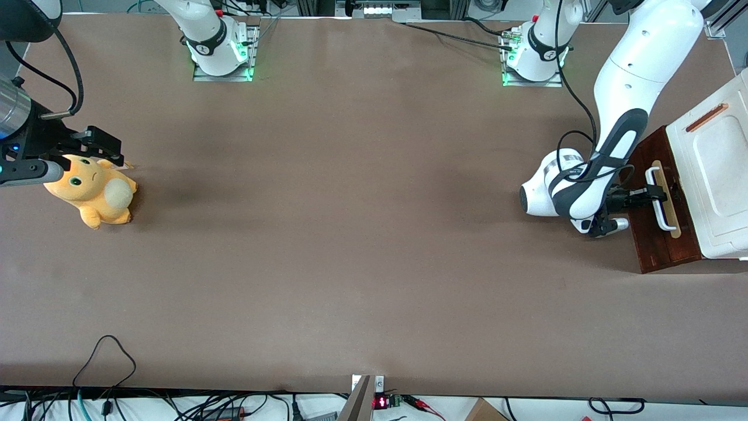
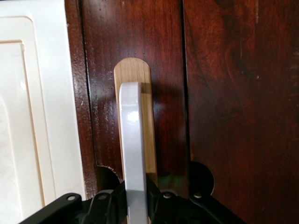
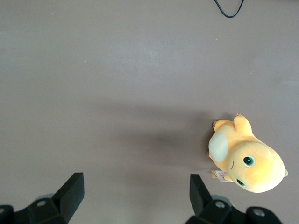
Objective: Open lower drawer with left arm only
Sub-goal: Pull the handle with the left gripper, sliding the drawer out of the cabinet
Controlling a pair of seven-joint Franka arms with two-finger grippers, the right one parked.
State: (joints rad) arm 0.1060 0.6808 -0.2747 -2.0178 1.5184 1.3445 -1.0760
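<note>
Lower drawer (image 1: 666, 234) sat at the working arm's end of the desk (image 1: 350, 234), at about three o'clock from the desk's middle in the front view. Its front was dark reddish-brown wood, shiny, with a white bar handle (image 1: 660, 199) over a tan strip (image 1: 672, 222). A white cabinet top (image 1: 716, 175) lay above it.

The left arm (image 1: 619, 111) reached down to the drawer, and its small black hand (image 1: 657, 192) was right at the handle. In the wrist view the white handle (image 2: 133, 149) ran straight between the two black fingers (image 2: 105, 205), which sat close on each side of it. The hand looked narrow and closed on the handle.

I thought the grip was made and the pull was the step in hand. To do it well, the arm should pull straight out, away from the cabinet, toward nine o'clock in the front view. A slow, even pull would be best. If the hand tugged sideways, the bar could slip out, or the drawer could jam. I could tell the drawer was still shut.

An orange plush toy (image 1: 93, 190) lay well apart, toward the parked arm's end.
</note>
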